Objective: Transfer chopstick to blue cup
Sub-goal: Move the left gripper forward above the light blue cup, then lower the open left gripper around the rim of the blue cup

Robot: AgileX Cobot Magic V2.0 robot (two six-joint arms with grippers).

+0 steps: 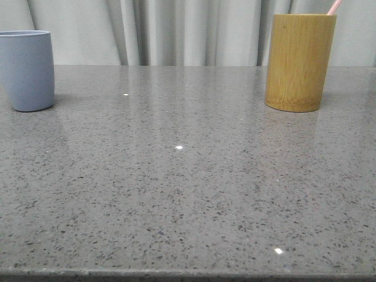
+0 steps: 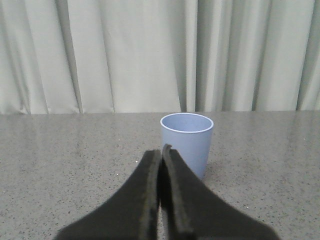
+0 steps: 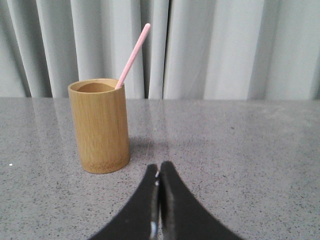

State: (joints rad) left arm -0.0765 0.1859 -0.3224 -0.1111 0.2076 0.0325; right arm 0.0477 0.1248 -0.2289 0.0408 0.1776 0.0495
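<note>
The blue cup (image 1: 26, 70) stands at the far left of the grey table and looks empty from the left wrist view (image 2: 186, 142). A pale pink chopstick (image 3: 132, 56) leans out of the yellow-brown bamboo holder (image 3: 99, 125); in the front view only its tip (image 1: 334, 7) shows above the holder (image 1: 299, 61) at the far right. My left gripper (image 2: 161, 151) is shut and empty, just short of the blue cup. My right gripper (image 3: 159, 170) is shut and empty, a little short of the holder and to its side. Neither gripper shows in the front view.
The speckled grey table (image 1: 188, 176) runs to a front edge at the bottom of the front view. Pale curtains (image 1: 176, 29) hang close behind the table's far edge.
</note>
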